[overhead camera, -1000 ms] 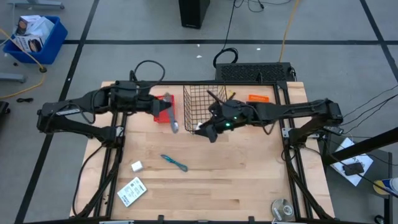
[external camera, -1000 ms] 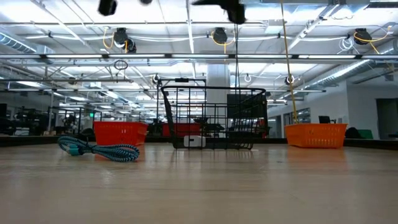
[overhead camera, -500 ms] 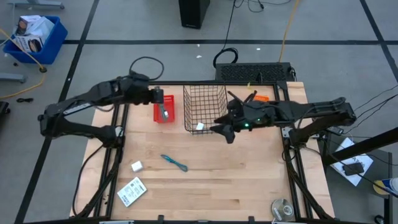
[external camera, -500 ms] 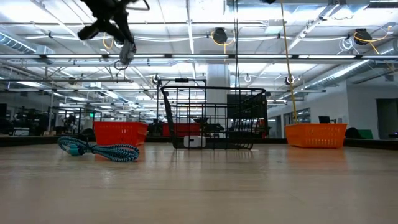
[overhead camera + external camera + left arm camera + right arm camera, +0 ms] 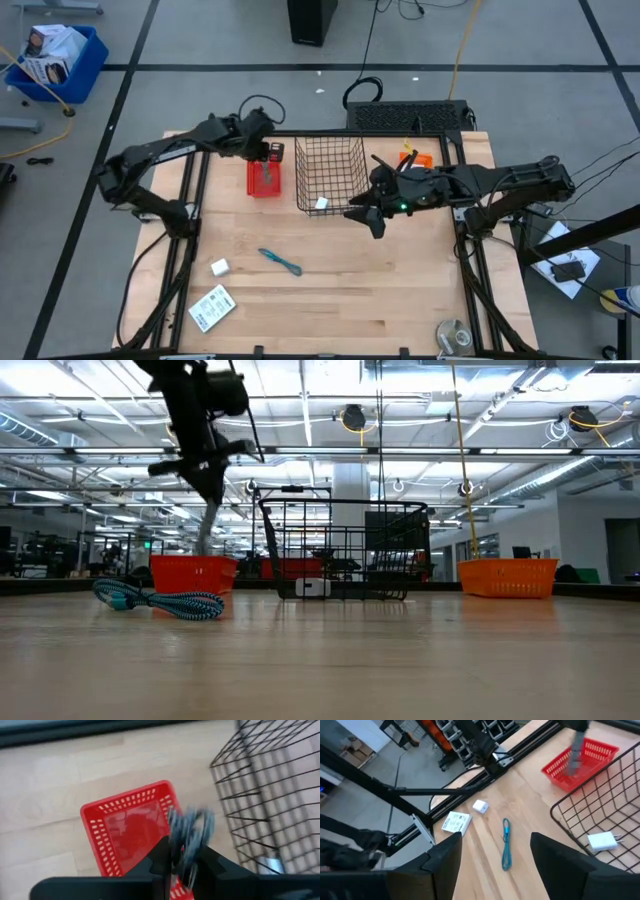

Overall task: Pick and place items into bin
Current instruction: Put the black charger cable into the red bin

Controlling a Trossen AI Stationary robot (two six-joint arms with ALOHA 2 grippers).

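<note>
1. While the light wooden table [image 5: 330, 280] carries everything, the black wire basket [image 5: 330, 174] stands at its far side, with a white plug-like block [image 5: 322, 203] already inside.
2. Just beside that basket sits the small red perforated plastic bin [image 5: 262, 176], and my left end effector [image 5: 272, 155] hangs over it, clamped on the bundled grey cable; I judge this the placing step, so next comes a short descent and a release into the red bin.
3. My right end effector [image 5: 372, 222] waits beside the basket's near corner, fingers apart and empty.
4. Left on the table: a flat white printed packet [image 5: 211, 308], a slim teal-blue cable [image 5: 280, 261], a tiny white block [image 5: 220, 267].
</note>
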